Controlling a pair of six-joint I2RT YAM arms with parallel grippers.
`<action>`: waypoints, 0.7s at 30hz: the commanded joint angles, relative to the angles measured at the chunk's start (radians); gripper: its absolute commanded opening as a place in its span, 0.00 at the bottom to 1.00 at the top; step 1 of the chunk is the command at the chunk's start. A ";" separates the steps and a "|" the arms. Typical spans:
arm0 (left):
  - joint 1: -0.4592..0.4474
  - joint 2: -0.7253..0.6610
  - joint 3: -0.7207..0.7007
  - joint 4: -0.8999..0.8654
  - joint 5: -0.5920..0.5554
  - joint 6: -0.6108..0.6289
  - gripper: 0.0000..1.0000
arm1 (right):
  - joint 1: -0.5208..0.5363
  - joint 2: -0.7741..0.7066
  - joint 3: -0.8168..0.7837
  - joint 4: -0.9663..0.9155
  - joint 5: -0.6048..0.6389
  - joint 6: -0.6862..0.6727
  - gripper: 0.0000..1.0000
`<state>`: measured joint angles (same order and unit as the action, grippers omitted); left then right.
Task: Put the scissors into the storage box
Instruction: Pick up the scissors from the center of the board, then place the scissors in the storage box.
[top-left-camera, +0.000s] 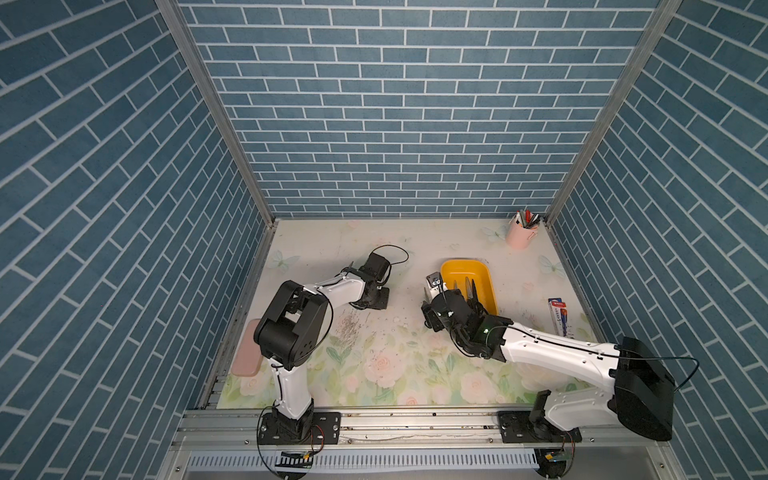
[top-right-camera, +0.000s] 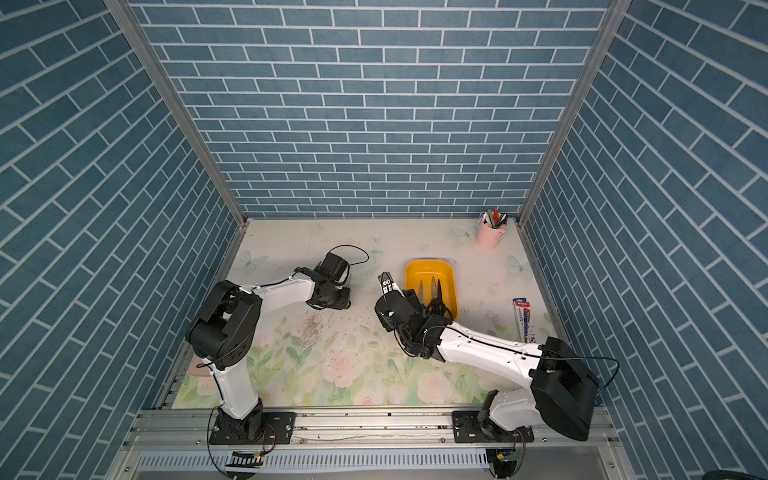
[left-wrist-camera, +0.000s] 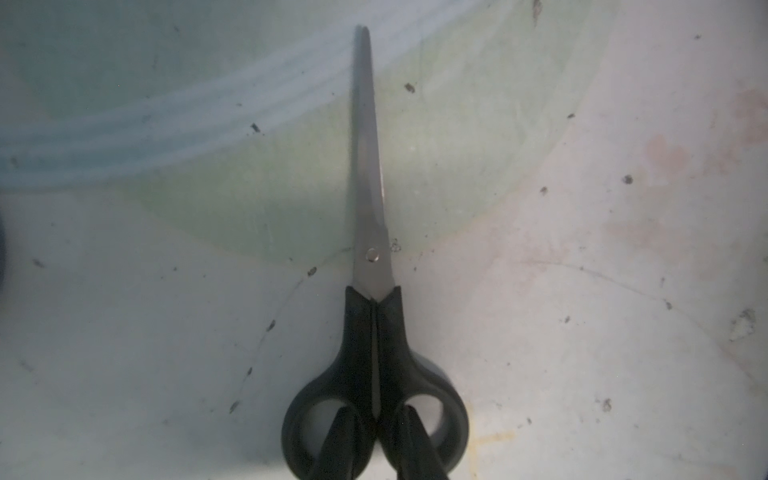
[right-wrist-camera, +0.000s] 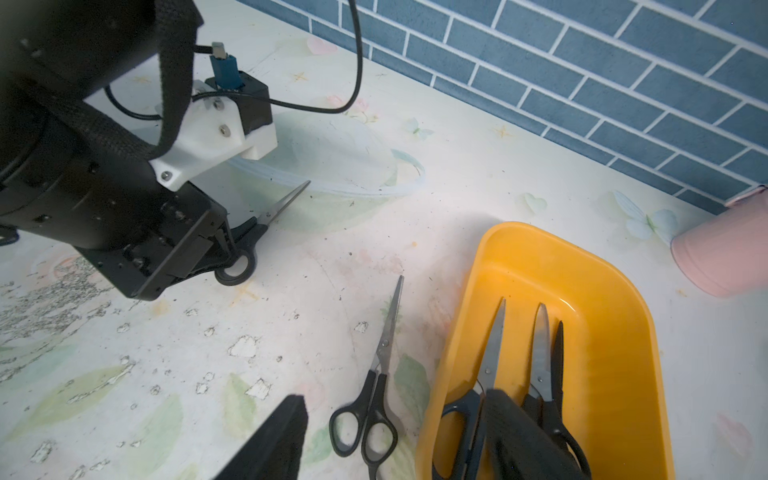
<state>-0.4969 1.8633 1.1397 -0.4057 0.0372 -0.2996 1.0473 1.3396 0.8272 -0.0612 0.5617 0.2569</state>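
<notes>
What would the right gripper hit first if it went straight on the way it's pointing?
Probably the black-handled steel scissors lying loose on the floral table before the open right gripper, though the yellow plastic tray may come first; depth is unclear.

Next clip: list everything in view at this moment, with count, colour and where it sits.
scissors in the tray: two or three pairs (they overlap), silver blades, black and bluish handles.
loose scissors: one pair, black handles, flat on the table beside the tray.
gripped scissors: one pair, black handles, left of the tray.
tray: one, yellow-orange, middle right of the table.
cup: one, pink, holding pens, far right corner.
case: one, pink, flat, left edge, partly behind the left arm.
pen pack: one, red, white and blue, right edge.
table: one, pale floral print.
left pincer: black, shut on the gripped scissors' handles.
right pincer: black, open, empty, by the tray's near end.
</notes>
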 joint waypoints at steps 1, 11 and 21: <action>-0.006 0.008 -0.005 -0.054 0.010 0.008 0.03 | 0.004 -0.038 -0.015 0.026 0.062 0.010 0.71; -0.009 -0.146 0.022 -0.109 -0.037 -0.013 0.00 | -0.008 -0.102 -0.043 -0.007 0.225 0.157 0.73; -0.172 -0.172 0.239 -0.143 -0.031 -0.042 0.00 | -0.096 -0.239 -0.062 -0.157 0.318 0.367 0.74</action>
<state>-0.5972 1.6699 1.3182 -0.5301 0.0021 -0.3241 0.9531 1.1503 0.7780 -0.1558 0.8108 0.5293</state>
